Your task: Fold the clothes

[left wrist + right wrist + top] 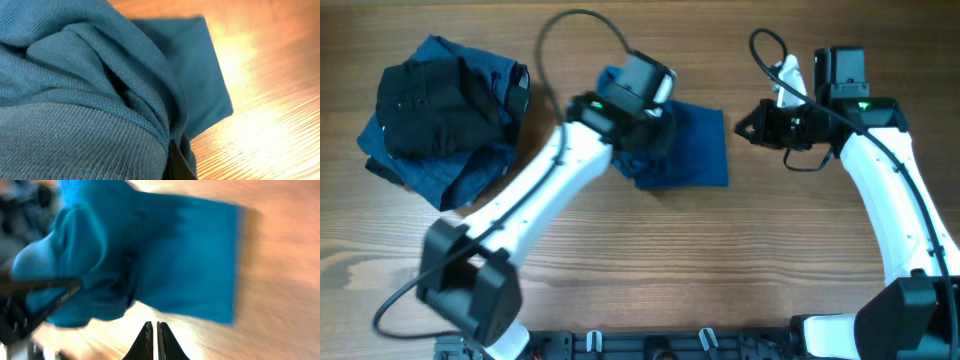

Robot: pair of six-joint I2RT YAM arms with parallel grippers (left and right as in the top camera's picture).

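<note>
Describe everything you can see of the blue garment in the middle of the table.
The blue garment is a medium-blue knit, ribbed-looking up close, partly folded into a rough rectangle lying flat on the wooden table. Its right portion is smooth with straight edges; its left portion is bunched into raised folds where the left gripper is shut on it. The right gripper is shut and apart from it. No collar or buttons show.

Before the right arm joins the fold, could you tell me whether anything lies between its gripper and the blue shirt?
Nothing visible does: only bare table lies between the shut right gripper and the blue shirt, which the left gripper grips.
</note>
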